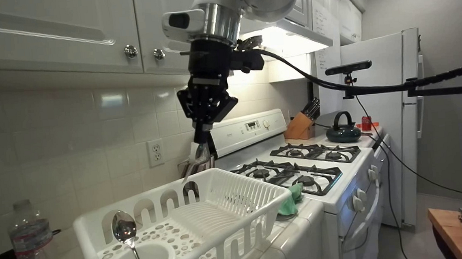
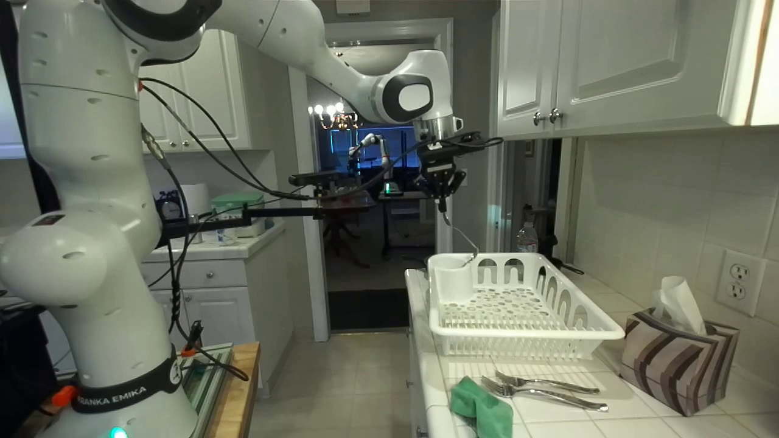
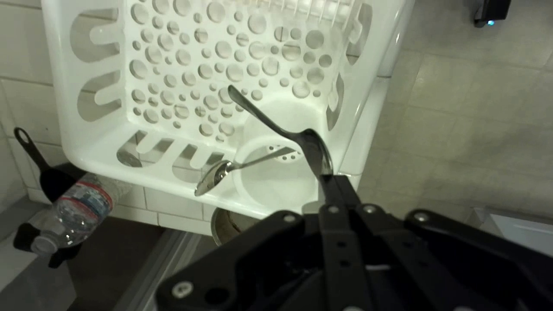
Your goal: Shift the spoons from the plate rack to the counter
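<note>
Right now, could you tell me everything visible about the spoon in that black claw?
The spoon is silver, glossy and looks like metal, with a rounded bowl and a long, thin handle. The gripper is shut on its bowl end, hiding part of it. The handle slants downward, its free end over the plate rack. Only the gripper visibly touches it.

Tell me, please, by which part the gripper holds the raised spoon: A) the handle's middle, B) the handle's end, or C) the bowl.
C: in the wrist view, the gripper is closed on the bowl of the spoon, while the handle points away from it.
</note>
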{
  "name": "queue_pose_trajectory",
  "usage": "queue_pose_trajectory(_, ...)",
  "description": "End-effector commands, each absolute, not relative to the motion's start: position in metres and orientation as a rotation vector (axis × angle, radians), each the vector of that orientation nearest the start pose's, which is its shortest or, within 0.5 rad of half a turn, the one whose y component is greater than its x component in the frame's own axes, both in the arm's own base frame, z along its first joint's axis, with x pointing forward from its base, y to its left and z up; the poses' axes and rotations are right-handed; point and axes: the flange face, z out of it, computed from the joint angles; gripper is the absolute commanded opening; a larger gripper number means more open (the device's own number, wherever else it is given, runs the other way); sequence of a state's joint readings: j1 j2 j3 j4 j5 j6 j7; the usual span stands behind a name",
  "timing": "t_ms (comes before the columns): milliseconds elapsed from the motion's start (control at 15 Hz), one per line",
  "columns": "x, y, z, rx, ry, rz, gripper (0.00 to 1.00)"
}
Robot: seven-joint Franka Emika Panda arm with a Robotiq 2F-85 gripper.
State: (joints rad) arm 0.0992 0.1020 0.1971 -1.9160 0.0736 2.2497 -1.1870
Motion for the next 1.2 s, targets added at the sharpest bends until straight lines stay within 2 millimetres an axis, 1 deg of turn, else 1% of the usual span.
queue_pose_trajectory(0, 0.561, 0.139, 0.471, -2.449, -2.022, -0.389, 0.00)
queue_pose_trajectory(333, 0.549, 0.093, 0.469, -2.507, -2.003, -0.353, 0.00)
queue_pose_trajectory(800, 0.534, 0.031, 0.455, -2.600, -1.963, -0.301, 0.00)
queue_pose_trajectory(1133, 0.524, -0.004, 0.438, -2.636, -1.983, -0.258, 0.00)
